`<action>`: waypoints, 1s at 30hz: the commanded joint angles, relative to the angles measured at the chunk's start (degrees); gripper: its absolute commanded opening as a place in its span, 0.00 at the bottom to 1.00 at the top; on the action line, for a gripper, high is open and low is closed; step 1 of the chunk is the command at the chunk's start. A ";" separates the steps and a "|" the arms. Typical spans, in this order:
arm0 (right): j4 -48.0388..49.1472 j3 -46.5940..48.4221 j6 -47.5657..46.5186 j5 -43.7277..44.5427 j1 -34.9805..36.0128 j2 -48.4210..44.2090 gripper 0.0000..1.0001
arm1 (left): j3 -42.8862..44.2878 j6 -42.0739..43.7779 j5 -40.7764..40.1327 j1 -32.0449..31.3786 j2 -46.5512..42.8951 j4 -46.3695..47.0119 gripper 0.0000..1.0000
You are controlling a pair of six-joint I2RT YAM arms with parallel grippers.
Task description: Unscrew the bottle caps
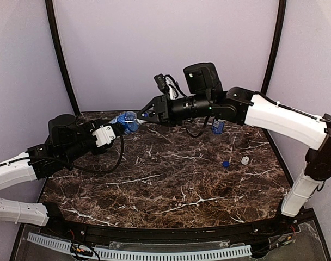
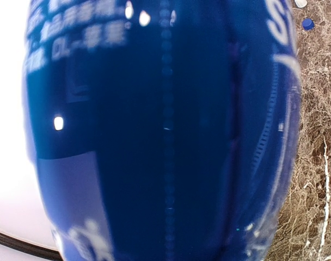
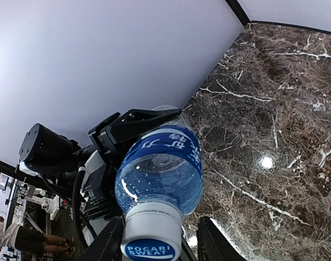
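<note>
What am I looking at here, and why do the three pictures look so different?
These are two robot arms bolted to a marble table. One picture comes from a camera overhead; the other two come from small cameras on each wrist. The left gripper clamps a blue-labelled bottle, and its label fills that wrist's view. The right gripper straddles the screwed-on cap, with a gap showing on one side. A loose blue cap and a loose white cap lie on the table.
</note>
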 commanded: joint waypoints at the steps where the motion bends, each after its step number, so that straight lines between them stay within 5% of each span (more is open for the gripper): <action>1: 0.07 0.74 0.62 -0.79 -0.50 1.03 0.37 | -0.50 -0.57 0.12 -0.29 -0.25 1.37 0.28; 7: 0.41 0.09 -1.36 0.15 -0.59 0.16 0.00 | -0.51 -1.43 1.40 -0.28 -0.49 0.55 0.28; 11: 0.43 -0.12 -9.70 -0.14 -0.03 -1.04 0.00 | 0.69 -3.63 8.04 -0.25 -0.92 -6.44 0.28; 22: -5.43 -5.56 -73.21 4.69 16.38 -6.57 0.00 | 7.45 -7.88 39.63 -0.29 -0.08 -32.59 0.27; 30: -7.66 -8.51 -110.51 24.57 26.03 -7.12 0.00 | 9.30 -7.22 46.56 -0.30 0.66 -40.29 0.26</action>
